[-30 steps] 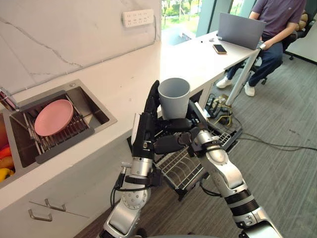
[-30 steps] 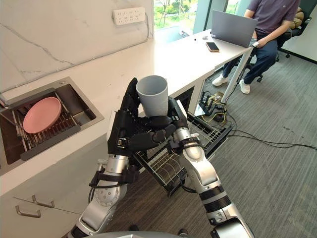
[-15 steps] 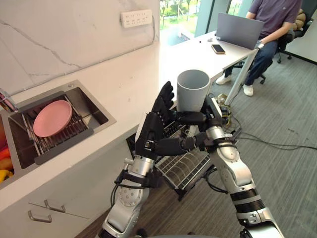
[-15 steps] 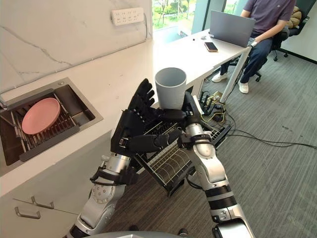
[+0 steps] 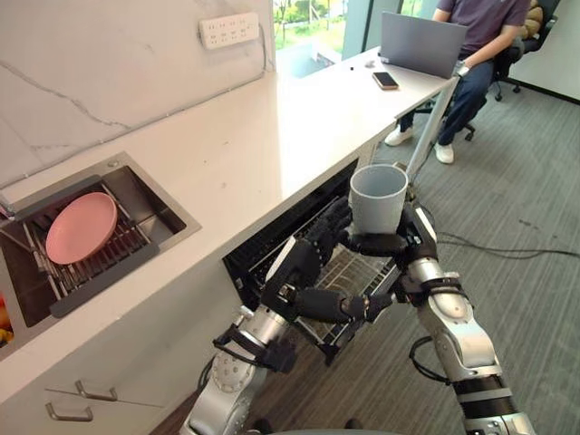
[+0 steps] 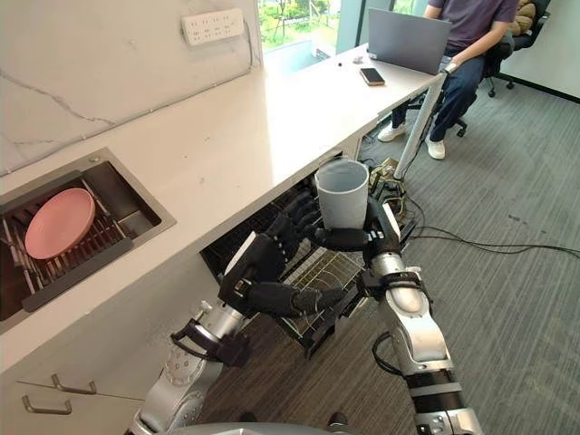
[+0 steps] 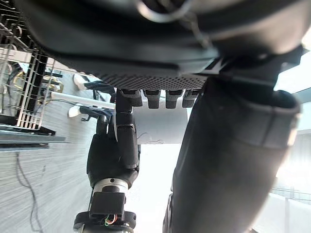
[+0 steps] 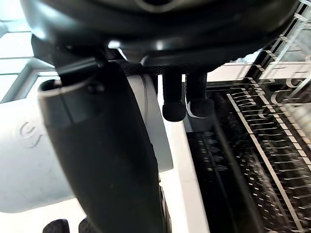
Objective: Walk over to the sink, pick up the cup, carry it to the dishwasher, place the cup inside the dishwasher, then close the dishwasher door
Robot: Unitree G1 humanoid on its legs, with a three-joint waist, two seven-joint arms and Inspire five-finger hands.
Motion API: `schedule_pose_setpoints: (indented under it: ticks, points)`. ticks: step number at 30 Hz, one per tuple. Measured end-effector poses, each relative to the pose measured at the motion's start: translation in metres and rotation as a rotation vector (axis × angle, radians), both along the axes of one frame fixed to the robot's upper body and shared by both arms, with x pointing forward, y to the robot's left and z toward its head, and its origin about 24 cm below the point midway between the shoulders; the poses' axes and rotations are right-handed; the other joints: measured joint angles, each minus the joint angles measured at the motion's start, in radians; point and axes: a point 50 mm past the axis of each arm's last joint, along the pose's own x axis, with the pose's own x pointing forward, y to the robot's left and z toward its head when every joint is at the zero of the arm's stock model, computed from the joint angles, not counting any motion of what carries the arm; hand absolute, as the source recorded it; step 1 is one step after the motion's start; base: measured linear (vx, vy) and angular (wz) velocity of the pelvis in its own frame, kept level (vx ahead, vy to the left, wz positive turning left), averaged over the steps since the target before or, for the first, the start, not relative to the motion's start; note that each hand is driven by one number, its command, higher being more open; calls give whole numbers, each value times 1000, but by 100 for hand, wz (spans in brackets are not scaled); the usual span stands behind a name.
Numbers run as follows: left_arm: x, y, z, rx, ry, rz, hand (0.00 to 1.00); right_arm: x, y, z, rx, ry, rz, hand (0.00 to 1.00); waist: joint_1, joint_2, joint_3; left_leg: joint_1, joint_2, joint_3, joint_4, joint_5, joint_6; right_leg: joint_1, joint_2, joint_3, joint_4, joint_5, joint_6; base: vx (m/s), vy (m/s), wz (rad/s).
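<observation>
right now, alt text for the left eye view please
The robot's right hand holds a grey cup upright over the pulled-out dishwasher rack, its open left hand beside the cup. A pink plate lies in the sink at left.

The long white countertop (image 5: 227, 163) bears an open grey laptop (image 5: 421, 43) and a dark flat phone (image 5: 386, 80) at 1 o'clock

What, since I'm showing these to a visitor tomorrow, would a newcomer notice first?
The grey cup, upright in the right hand by the pulled-out dishwasher rack under the counter, with the left hand open beside it. Then the pink plate in the sink at the left, and a person at a laptop at the counter's far end.
</observation>
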Motion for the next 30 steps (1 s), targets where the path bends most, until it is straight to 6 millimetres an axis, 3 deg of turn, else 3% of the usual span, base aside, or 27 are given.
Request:
schedule_pose_setpoints:
  ticks: [5,8,10,12,25,30]
  points:
    - [-9,7,-20,20,124,-28,100,-8,-11,-14,-38,74,-12,0,-6,8,5,-13,0,-9,6,0,0,-4,0,-10,0,0,0,-22,-12,6]
    - [-25,20,-65,142,368,-48,100,-6,-25,-6,-24,39,-75,0,-8,16,10,-16,0,-12,7,0,0,-5,-1,-16,0,0,1,-10,-4,2]
    - [-51,34,-100,224,580,-47,100,-6,-39,1,-13,12,-134,0,-7,15,12,-18,-1,-17,6,0,0,-5,-1,-21,0,-1,1,5,-8,5]
    - [-66,42,-112,268,670,-59,100,-6,-47,5,-17,1,-168,0,-6,15,16,-21,-3,-22,6,1,1,-6,-4,-28,0,-1,2,-2,1,9]
    - [-69,41,-109,240,686,-152,100,-8,-52,-5,-5,59,-175,0,-3,9,34,-23,-17,-47,-5,9,10,1,-17,-53,0,-2,7,-14,6,6]
    - [-76,47,-124,268,761,-116,100,-11,-55,-24,4,181,-143,0,0,4,42,-24,-20,-59,-5,10,12,9,-20,-67,0,-3,8,-5,2,7]
